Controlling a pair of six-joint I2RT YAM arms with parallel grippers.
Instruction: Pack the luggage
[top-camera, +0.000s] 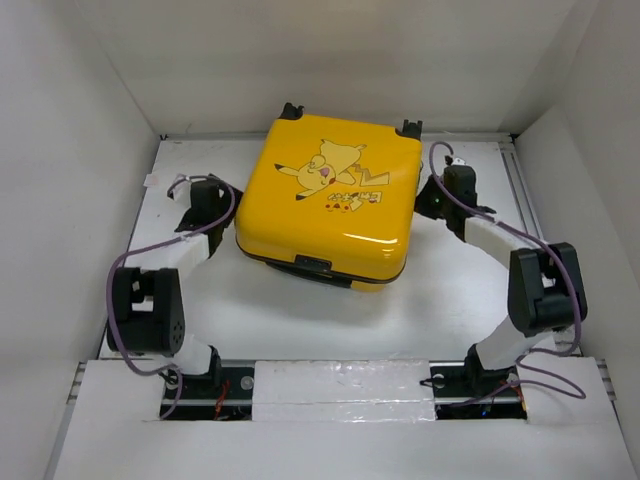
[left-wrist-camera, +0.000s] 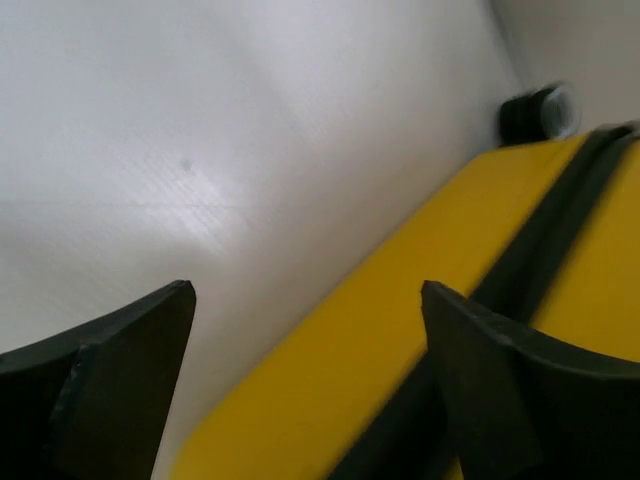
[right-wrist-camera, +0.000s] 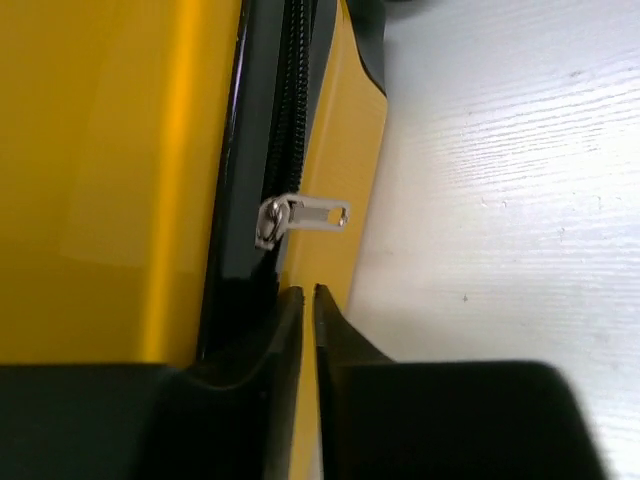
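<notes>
The luggage (top-camera: 325, 200), a yellow hard-shell case with a cartoon print, lies closed and flat in the middle of the table. My left gripper (top-camera: 228, 212) is at its left side, jaws wide open. In the left wrist view the left gripper (left-wrist-camera: 310, 300) has the luggage's yellow edge (left-wrist-camera: 400, 330) and bare table between its fingers. My right gripper (top-camera: 432, 198) is at the luggage's right side. In the right wrist view the right gripper (right-wrist-camera: 308, 292) is only a thin slit apart and holds nothing. Just beyond its tips is a silver zipper pull (right-wrist-camera: 305, 215).
White walls enclose the table (top-camera: 450, 290) on three sides. Two black caster wheels (top-camera: 290, 108) stick out at the luggage's far edge, one seen in the left wrist view (left-wrist-camera: 540, 108). A black handle (top-camera: 312, 265) sits on its near side. The black zipper track (right-wrist-camera: 295, 100) runs between the shells.
</notes>
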